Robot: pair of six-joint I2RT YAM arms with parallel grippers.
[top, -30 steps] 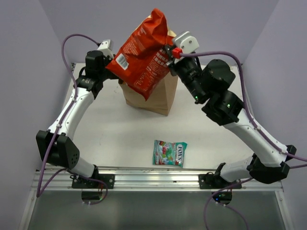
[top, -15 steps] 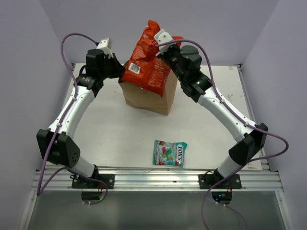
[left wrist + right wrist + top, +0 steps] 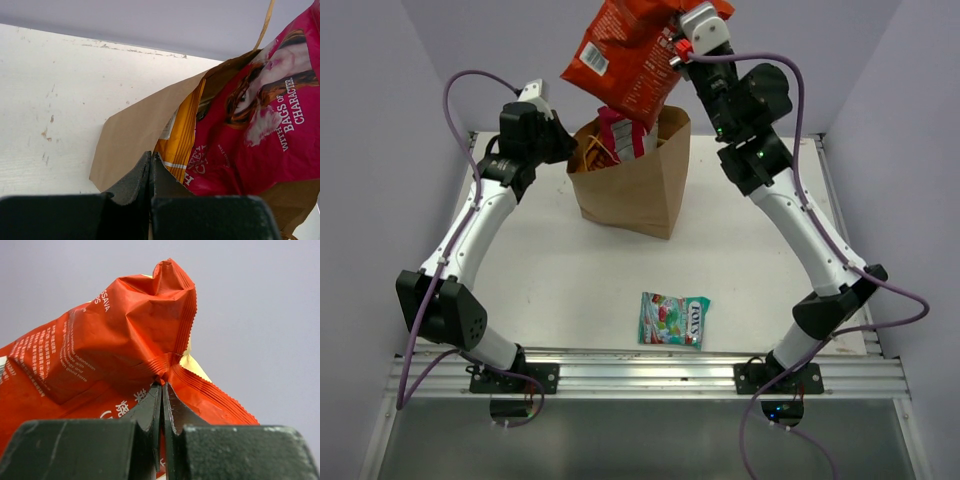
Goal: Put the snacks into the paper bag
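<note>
Top external view has the red-orange chip bag (image 3: 623, 55) hanging in the air above the open mouth of the paper bag (image 3: 635, 195), with its lowest corner over the rim on the far side. The right fingers (image 3: 152, 407) are clamped together on the crimped seal at one end of the chip bag, and the rest of the packet hangs free below them. The paper bag stands upright on the far middle of the desk (image 3: 540, 270). A magenta bag (image 3: 260, 125) sticks up out of it, and an orange-yellow bag (image 3: 181, 131) is tucked just beside that, against the paper wall. The left fingers (image 3: 136, 176) are shut on the paper bag's left rim, where a flap of brown paper runs down into them. A small teal candy packet (image 3: 673, 320) lies flat on the desk near the front edge, between the two arm bases and well apart from the paper bag.
</note>
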